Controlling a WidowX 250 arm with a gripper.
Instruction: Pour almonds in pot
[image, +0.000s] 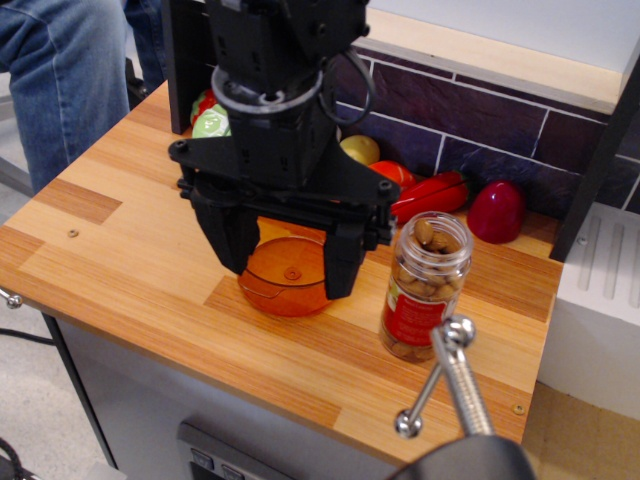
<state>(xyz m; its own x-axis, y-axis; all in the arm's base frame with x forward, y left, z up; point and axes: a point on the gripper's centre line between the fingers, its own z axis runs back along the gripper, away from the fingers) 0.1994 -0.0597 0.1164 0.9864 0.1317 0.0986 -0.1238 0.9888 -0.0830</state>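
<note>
The almonds (432, 243) fill a clear cylindrical jar with a red label (422, 290). The jar stands upright and open-topped on the wooden table, right of centre. The pot (287, 279), round translucent orange plastic, sits on the table left of the jar and apart from it. My black gripper (290, 265) hangs over the pot with its two fingers spread wide, one on each side of the pot's far rim. The fingers hold nothing. The back of the pot shows between the fingers.
Toy vegetables lie along the dark tiled back wall: a green one (212, 122), a yellow one (359, 149), a red pepper (430, 196) and a red egg-shaped item (497, 211). A metal rod (455, 375) juts up at the front right. A person's jeans (60, 70) show at the left.
</note>
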